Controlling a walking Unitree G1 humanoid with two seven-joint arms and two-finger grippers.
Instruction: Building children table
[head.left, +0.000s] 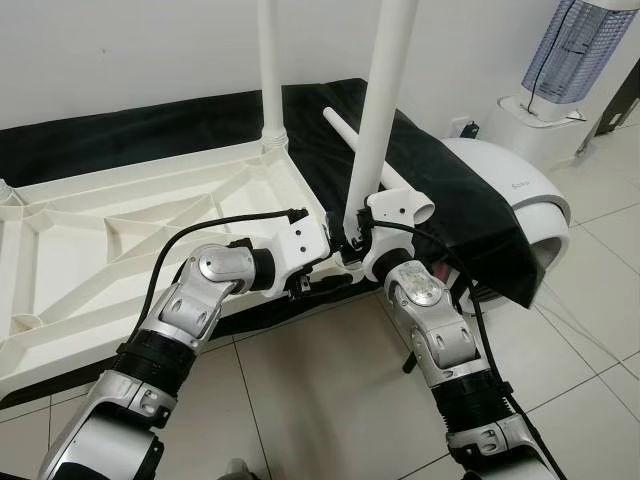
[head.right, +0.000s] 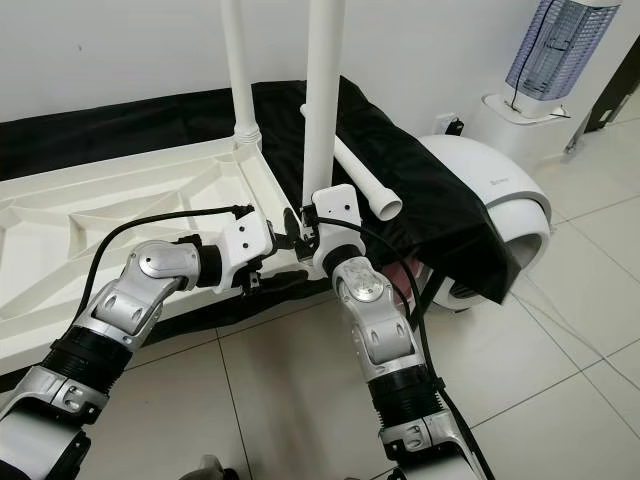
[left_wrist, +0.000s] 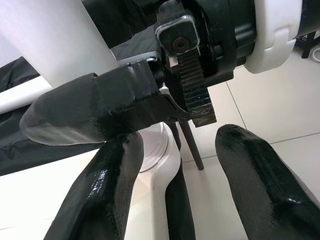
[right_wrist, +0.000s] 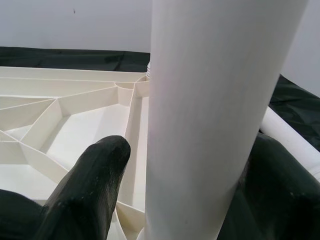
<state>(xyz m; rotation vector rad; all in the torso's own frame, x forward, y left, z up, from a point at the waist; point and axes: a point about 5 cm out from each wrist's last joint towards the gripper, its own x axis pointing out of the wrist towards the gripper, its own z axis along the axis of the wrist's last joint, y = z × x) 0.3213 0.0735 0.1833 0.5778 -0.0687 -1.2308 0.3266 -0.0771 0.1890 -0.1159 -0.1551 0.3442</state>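
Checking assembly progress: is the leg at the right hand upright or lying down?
Upright. The leg stands vertical at the right hand, above the corner of the upturned tabletop.

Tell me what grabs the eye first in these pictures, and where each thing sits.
A tall white table leg stands upright at centre, the right gripper's open fingers around it near its foot, with the left gripper reaching in beside it, its jaws open. Behind and to the left lies the upturned white tabletop, ribbed on its underside, with another leg already standing in its far corner. A third leg lies on black cloth to the right.
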